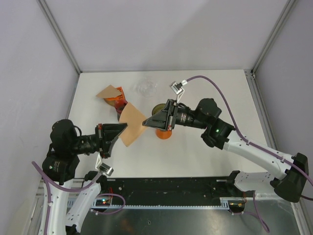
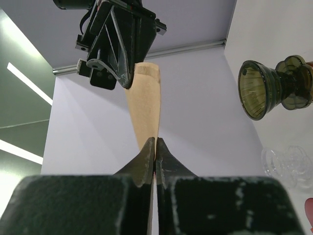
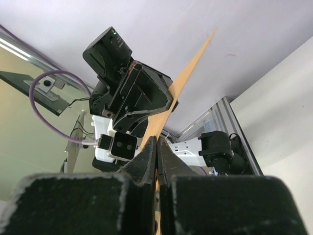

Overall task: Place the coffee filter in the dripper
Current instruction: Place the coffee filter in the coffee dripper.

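The white table (image 1: 220, 93) carries 3 clusters; near its centre stands the olive glass dripper (image 1: 157, 108) on an orange base (image 1: 164, 133); at 11 o'clock from it sits a clear glass piece (image 1: 145, 88); toward 10 o'clock lies a red-orange object (image 1: 121, 104) with 1 tan filter (image 1: 109, 91) resting on it.

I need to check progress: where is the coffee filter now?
Top view, left of centre: the filter is pinched between the left gripper and right gripper, left of the dripper.

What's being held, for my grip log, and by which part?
Tan paper coffee filter: left gripper pinches its left edge, right gripper its right edge.
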Controlling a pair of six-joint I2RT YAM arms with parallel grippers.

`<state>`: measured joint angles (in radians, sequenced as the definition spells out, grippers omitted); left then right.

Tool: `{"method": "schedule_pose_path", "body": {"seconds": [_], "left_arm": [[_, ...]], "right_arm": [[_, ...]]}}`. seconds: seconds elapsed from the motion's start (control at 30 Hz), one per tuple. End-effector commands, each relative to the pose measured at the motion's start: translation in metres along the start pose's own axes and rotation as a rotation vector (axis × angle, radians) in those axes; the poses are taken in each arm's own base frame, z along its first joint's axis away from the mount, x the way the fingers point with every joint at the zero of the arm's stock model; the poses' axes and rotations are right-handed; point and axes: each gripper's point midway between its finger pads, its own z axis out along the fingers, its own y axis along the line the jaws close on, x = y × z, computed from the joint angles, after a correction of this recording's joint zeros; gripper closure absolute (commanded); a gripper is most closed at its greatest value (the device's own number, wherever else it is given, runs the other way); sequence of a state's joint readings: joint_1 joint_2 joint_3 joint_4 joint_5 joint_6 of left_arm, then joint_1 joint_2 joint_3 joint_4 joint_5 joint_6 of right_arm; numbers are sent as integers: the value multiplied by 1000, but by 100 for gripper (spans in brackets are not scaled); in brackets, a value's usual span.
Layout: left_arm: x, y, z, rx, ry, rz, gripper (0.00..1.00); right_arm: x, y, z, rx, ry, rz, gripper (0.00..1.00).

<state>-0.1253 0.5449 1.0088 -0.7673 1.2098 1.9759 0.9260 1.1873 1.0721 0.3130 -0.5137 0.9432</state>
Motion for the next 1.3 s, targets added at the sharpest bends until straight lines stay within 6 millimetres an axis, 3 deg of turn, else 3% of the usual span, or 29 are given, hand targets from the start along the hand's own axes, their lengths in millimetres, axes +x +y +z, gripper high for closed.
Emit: {"method": "schedule_pose_path", "body": {"seconds": [0.0, 0.07, 0.2, 0.37, 0.57, 0.7, 0.83, 0.97, 1.07, 1.27], "left_arm": [[-13, 23, 1, -32, -31, 495, 99], [-9, 22, 0, -22, -15, 430, 100], [8, 12, -4, 6, 57, 132, 100], [36, 29, -14, -26, 187, -294, 100], [57, 45, -18, -137, 271, -886, 100], [56, 58, -15, -230, 265, -1303, 100], [31, 64, -4, -211, 140, -1614, 100], [10, 64, 4, -141, 34, -1880, 100], [-2, 58, 6, -85, -17, -1953, 100], [-26, 61, 2, -26, -94, -1912, 100]], "right_arm": [[-20, 21, 0, -56, -44, -44, 100], [-24, 16, -4, -26, -60, -55, 88], [-38, 2, -18, 85, -122, -130, 52], [-63, -4, -54, 245, -240, -344, 36], [-68, 13, -76, 276, -252, -619, 15], [-55, 13, -73, 266, -197, -698, 11], [-37, 22, -55, 162, -132, -738, 2], [-25, 28, -44, 79, -87, -765, 1], [-26, 24, -37, 80, -92, -761, 1], [-16, 35, -18, -62, -63, -757, 1]]}}
